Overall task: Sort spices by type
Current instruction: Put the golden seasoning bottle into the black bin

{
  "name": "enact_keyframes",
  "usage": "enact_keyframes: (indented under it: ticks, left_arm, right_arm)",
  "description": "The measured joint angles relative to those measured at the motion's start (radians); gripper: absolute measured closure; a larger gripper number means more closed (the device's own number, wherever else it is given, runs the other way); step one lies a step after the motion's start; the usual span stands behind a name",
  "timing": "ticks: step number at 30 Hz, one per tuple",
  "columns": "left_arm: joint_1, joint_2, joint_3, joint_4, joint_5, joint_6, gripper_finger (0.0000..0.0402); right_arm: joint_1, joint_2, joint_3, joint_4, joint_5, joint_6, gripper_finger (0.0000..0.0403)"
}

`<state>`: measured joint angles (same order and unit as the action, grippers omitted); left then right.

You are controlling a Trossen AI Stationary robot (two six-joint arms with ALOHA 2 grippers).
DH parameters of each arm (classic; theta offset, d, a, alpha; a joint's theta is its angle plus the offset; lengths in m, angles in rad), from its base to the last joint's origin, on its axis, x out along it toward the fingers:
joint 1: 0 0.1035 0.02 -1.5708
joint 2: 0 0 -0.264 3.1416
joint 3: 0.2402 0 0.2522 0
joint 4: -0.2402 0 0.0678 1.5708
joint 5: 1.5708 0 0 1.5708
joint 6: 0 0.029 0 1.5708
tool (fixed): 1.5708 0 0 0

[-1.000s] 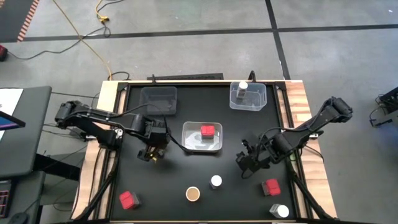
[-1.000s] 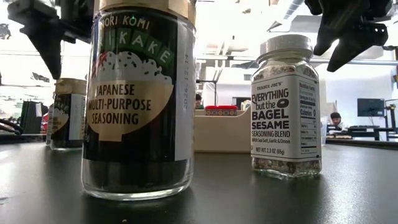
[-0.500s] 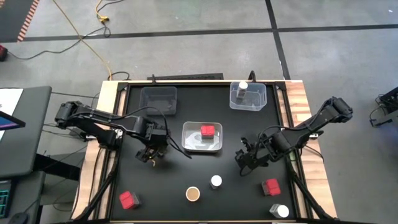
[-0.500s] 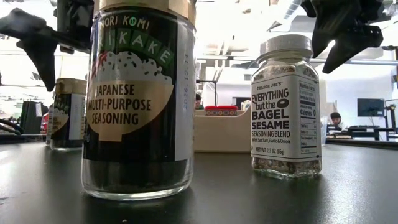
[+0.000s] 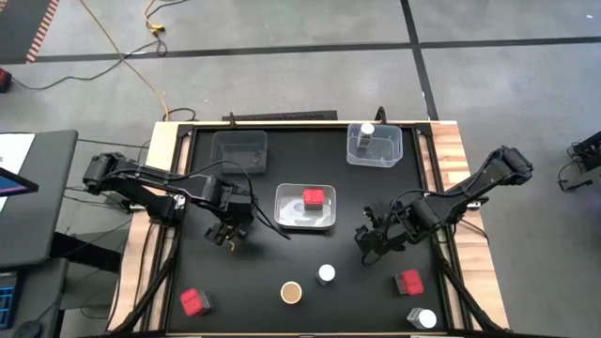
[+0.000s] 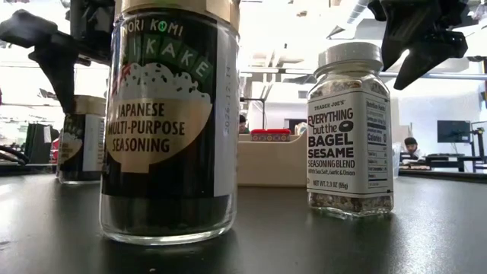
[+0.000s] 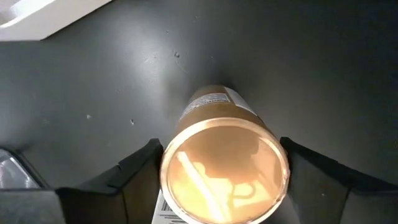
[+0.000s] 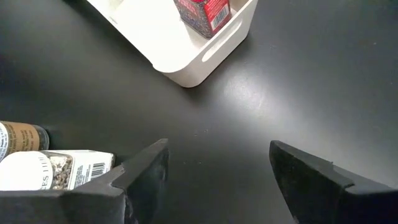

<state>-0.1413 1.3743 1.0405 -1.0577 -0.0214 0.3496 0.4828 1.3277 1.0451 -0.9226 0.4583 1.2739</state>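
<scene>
Brown-topped jar (image 7: 225,165) sits dead centre between the left gripper (image 5: 228,232) fingers: round tan lid w/ a shiny top, tan label band below it, standing upright on the black table (image 5: 254,272). Fingers flank it on both sides, pressed against the lid each side, so jaws closed on the jar, holding it. That jar is on the table's left half, just left of the white tray (image 5: 305,223). In the low view a second brown-topped jar (image 6: 169,122) stands up close: dark contents, "Japanese multi-purpose seasoning" label; it shows near the front edge in the high view (image 5: 291,293). Beside it a white-lidded jar (image 6: 350,129), clear glass, "Everything but the bagel" label, seeds inside. White tray holds one red blocky container (image 5: 315,198). Two more red ones on the table: front left (image 5: 193,301), front right (image 5: 408,283). Another white-lidded jar at the front right corner (image 5: 426,319), one more in the clear tray (image 5: 395,155) at the back right. Empty-looking clear tray (image 5: 239,150) back left. Right gripper (image 5: 372,242) hovers right of centre, jaws wide apart, nothing in them.
</scene>
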Motion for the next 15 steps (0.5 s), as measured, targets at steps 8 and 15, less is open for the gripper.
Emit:
enact_keyframes:
  ticks: [8,15]
  left_arm:
    - [0.011,0.000,0.002,0.007,-0.011,-0.149,0.0122]
    - [0.117,0.001,0.167,-0.093,-0.018,-0.282,0.0125]
  right_arm:
    - [-0.001,0.000,0.000,0.001,0.000,0.000,0.0101]
    - [-0.009,0.000,0.000,0.000,0.000,-0.007,0.0101]
